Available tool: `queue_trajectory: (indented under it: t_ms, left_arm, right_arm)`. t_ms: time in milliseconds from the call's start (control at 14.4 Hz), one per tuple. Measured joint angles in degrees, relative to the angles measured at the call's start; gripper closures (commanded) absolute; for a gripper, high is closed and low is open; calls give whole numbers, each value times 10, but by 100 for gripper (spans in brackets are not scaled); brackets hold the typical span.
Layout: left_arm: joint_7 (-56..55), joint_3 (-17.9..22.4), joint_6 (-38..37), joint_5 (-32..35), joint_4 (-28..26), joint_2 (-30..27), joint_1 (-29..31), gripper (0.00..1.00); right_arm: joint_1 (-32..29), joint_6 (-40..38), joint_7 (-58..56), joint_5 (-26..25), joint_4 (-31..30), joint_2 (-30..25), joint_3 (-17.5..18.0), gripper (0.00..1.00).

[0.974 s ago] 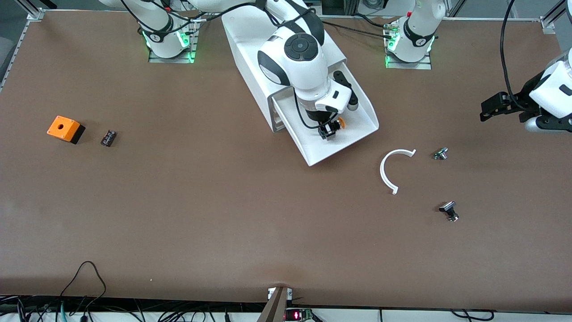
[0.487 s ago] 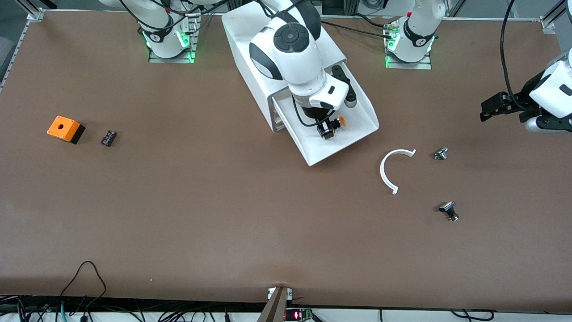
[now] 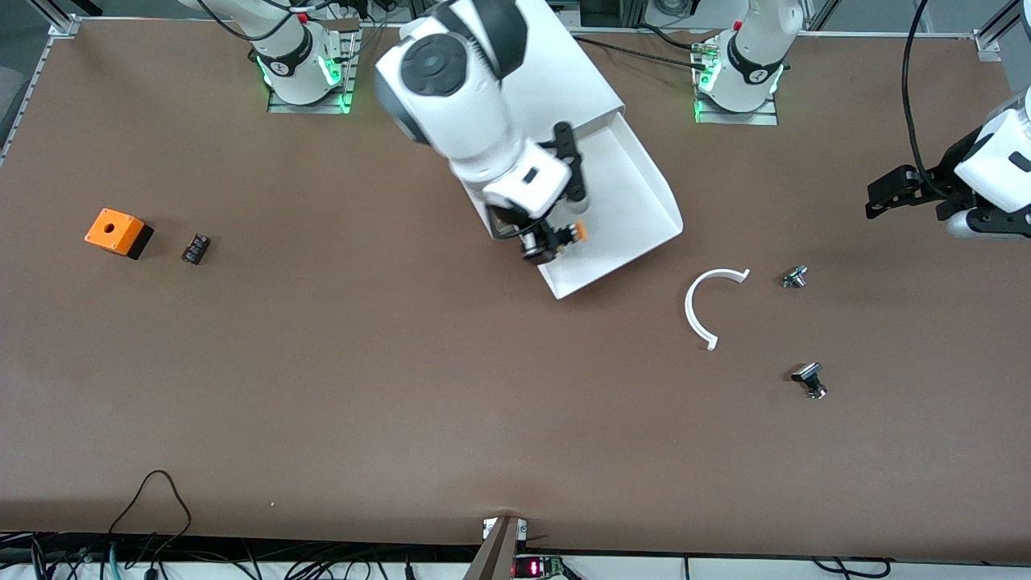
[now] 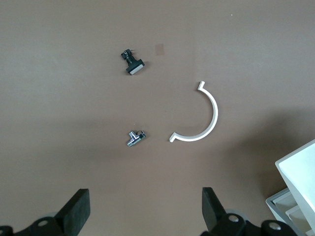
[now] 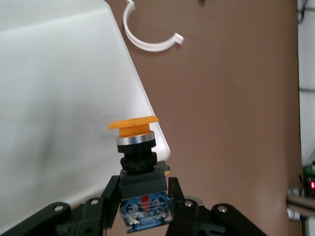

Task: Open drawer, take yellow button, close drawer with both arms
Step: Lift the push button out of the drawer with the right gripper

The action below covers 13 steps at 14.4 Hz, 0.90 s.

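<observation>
The top drawer (image 3: pixel 636 201) stands pulled out of the white cabinet (image 3: pixel 576 76), and its white floor (image 5: pixel 59 98) lies bare. My right gripper (image 3: pixel 546 246) hangs over the drawer's rim toward the right arm's end, shut on the button (image 3: pixel 573 232). In the right wrist view the gripper (image 5: pixel 144 196) clamps the button's black body, with the orange cap (image 5: pixel 134 124) pointing away from the fingers. My left gripper (image 3: pixel 876 197) waits open in the air at the left arm's end of the table; its wrist view shows the gripper (image 4: pixel 145 216) with nothing between its fingers.
A white C-shaped ring (image 3: pixel 709 306) lies beside the drawer's front. A small silver part (image 3: pixel 795 277) and a black part (image 3: pixel 809 380) lie toward the left arm's end. An orange box with a hole (image 3: pixel 118 232) and a small black part (image 3: pixel 196 248) lie toward the right arm's end.
My right arm has risen out of the drawer with the button in its grip and swung toward the right arm's end. The left arm has not moved.
</observation>
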Motion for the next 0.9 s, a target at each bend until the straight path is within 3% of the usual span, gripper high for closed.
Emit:
queue_trajectory:
  t_ms: [209, 487, 904]
  left_arm:
    - [0, 0, 0, 0, 0, 0, 0, 0]
    - [0, 0, 0, 0, 0, 0, 0, 0]
    - [0, 0, 0, 0, 0, 0, 0, 0]
  right_arm:
    - [-57, 1, 13, 32, -33, -10, -1, 57]
    - [-120, -1, 21, 35, -79, -19, -2, 56]
    - [-187, 9, 21, -23, -203, -24, -2, 56]
